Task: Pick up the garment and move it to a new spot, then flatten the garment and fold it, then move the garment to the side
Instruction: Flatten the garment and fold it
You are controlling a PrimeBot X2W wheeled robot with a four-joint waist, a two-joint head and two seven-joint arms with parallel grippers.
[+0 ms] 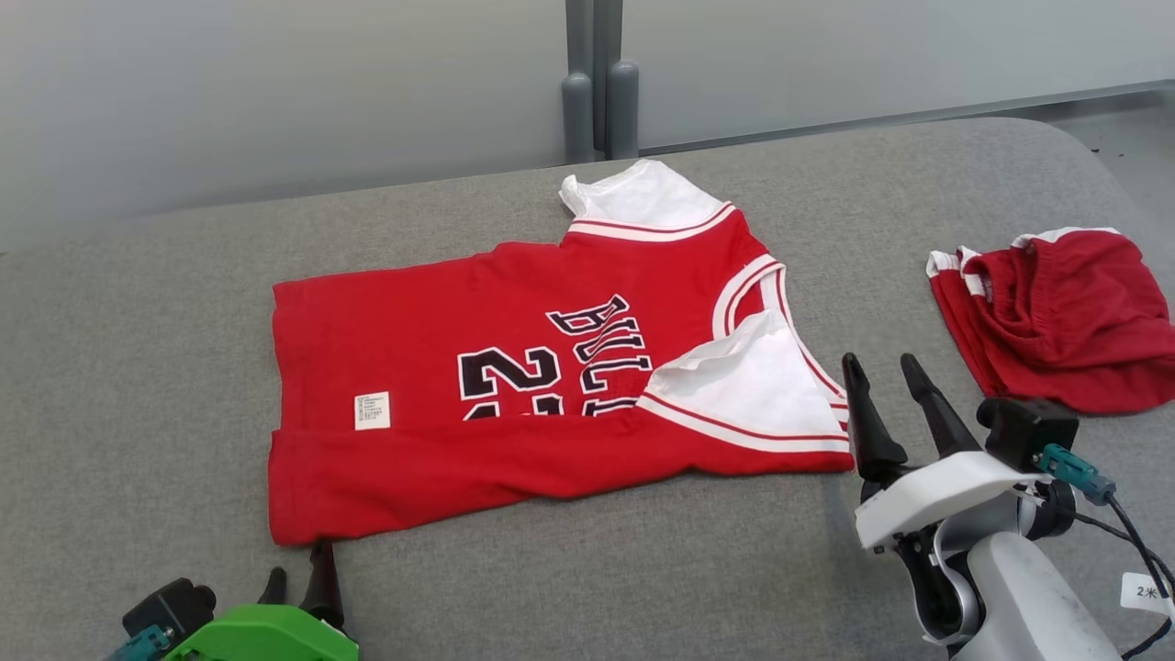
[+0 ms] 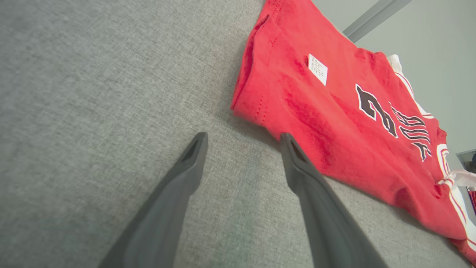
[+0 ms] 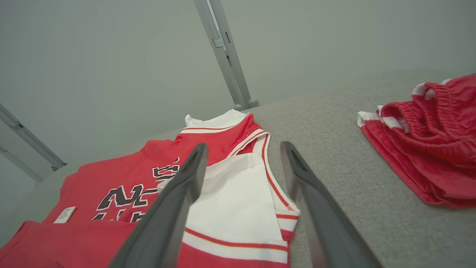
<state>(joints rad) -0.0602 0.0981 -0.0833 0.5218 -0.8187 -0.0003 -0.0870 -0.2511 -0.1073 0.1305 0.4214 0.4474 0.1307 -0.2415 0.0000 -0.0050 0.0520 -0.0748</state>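
The garment [image 1: 477,367] is a red basketball jersey with black lettering and white trim, lying on the grey padded surface [image 1: 138,367]. Its near long edge is folded over onto itself, and a white sleeve panel [image 1: 748,381] lies turned up at the right. My left gripper [image 1: 298,562] stands open just off the jersey's near left corner, nothing between its fingers; in the left wrist view the left gripper [image 2: 242,137] has one fingertip at the edge of the garment [image 2: 334,111]. My right gripper [image 1: 880,361] is open beside the near right corner, and the right gripper [image 3: 243,145] points over the garment [image 3: 93,175].
A pile of red shorts [image 1: 1056,321] with white trim lies at the right edge, also seen as the shorts [image 3: 427,149]. Two grey posts [image 1: 601,101] rise behind the surface's far edge against a pale wall. Bare grey surface lies left of and in front of the jersey.
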